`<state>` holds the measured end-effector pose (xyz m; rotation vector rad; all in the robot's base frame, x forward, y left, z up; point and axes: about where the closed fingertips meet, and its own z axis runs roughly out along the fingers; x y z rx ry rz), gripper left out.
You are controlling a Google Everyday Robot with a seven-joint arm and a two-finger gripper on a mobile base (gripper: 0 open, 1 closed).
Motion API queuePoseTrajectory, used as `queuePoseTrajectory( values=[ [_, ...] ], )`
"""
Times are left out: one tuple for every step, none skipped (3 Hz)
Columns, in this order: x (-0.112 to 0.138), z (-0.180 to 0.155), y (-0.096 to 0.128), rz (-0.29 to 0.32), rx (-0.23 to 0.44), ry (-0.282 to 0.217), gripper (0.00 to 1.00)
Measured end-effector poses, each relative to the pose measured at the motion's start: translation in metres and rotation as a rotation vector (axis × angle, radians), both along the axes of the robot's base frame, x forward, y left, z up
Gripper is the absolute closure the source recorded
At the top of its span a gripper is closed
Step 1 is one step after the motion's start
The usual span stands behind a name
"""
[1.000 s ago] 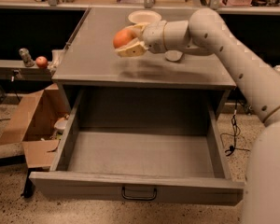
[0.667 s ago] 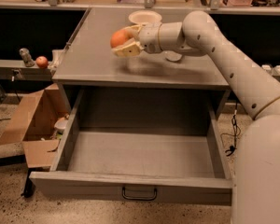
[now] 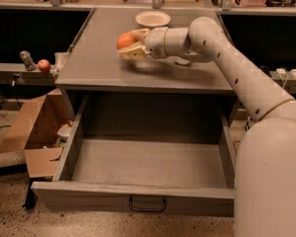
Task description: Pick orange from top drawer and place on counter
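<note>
The orange [image 3: 126,40] is in my gripper [image 3: 129,44], whose pale fingers are opening around it, just above the grey counter [image 3: 98,63]. The arm reaches in from the right across the counter top. The top drawer [image 3: 148,164] is pulled wide open below, its grey inside bare, with a small dark wire handle [image 3: 147,205] on its front panel.
A cream bowl [image 3: 153,19] sits at the back of the counter behind the gripper. A red apple-like fruit [image 3: 44,65] and a small grey object [image 3: 27,60] rest on a shelf at left. An open cardboard box [image 3: 34,130] stands on the floor left of the drawer.
The gripper with the orange has moved slightly left and down toward the counter. The drawer has not moved.
</note>
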<state>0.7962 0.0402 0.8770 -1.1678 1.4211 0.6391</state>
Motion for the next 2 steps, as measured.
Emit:
queuePoseTrajectory(
  values=[
    [0.0041, -0.0013, 0.0017, 0.0, 0.001, 0.009, 0.0],
    [0.0035, 0.0038, 0.0032, 0.017, -0.033, -0.002, 0.0]
  ],
)
